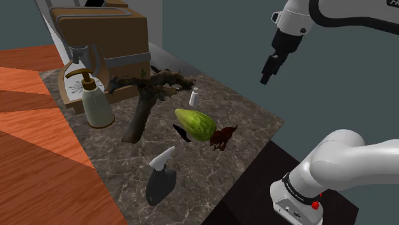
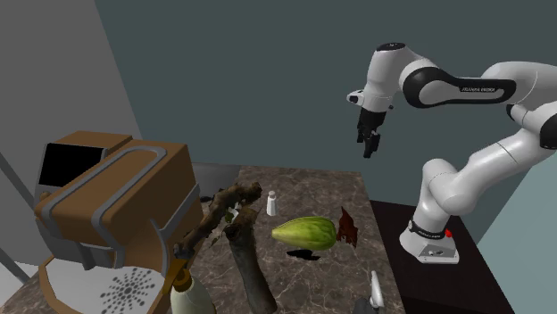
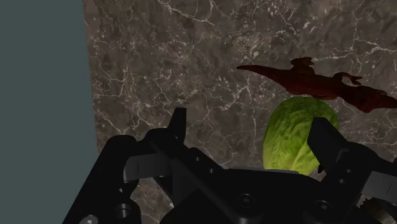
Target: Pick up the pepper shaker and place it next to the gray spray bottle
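Observation:
The pepper shaker (image 1: 194, 97) (image 2: 271, 203) is a small white upright bottle on the dark marble counter (image 1: 128, 160), beside a twisted branch. The gray spray bottle (image 1: 161, 179) (image 2: 375, 294) stands near the counter's front edge in the shoulder view. My black gripper (image 1: 265, 75) (image 2: 367, 145) (image 3: 250, 121) hangs high in the air, well off the shaker toward the shoulder view's right. It is open, with nothing between its fingers. In the wrist view the marble counter (image 3: 159, 63) lies far below it.
A green cabbage-like vegetable (image 1: 197, 123) (image 2: 305, 233) (image 3: 296, 137) and a dark red figure (image 1: 224, 136) (image 3: 318, 79) lie between shaker and spray bottle. A brown branch (image 1: 150, 89), a soap dispenser (image 1: 96, 99) and a brown appliance (image 1: 102, 32) crowd the far side.

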Available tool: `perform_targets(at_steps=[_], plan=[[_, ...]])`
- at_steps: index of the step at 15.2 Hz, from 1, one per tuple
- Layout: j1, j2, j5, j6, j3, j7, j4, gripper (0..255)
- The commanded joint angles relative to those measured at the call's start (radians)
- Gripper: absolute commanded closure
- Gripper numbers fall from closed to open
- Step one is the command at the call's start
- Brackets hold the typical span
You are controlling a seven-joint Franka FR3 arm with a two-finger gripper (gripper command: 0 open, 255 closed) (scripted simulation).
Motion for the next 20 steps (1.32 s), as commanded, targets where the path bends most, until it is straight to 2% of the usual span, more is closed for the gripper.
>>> perform_targets(at_steps=[1, 10, 20], plan=[[0.0, 0.0, 0.0, 0.0, 0.0, 0.0, 0.0, 0], [-0.014, 0.307, 0.043, 0.226, -0.004, 0.043, 0.058, 0], [-0.022, 0.684, 0.092, 0.393, -0.01, 0.072, 0.247, 0]])
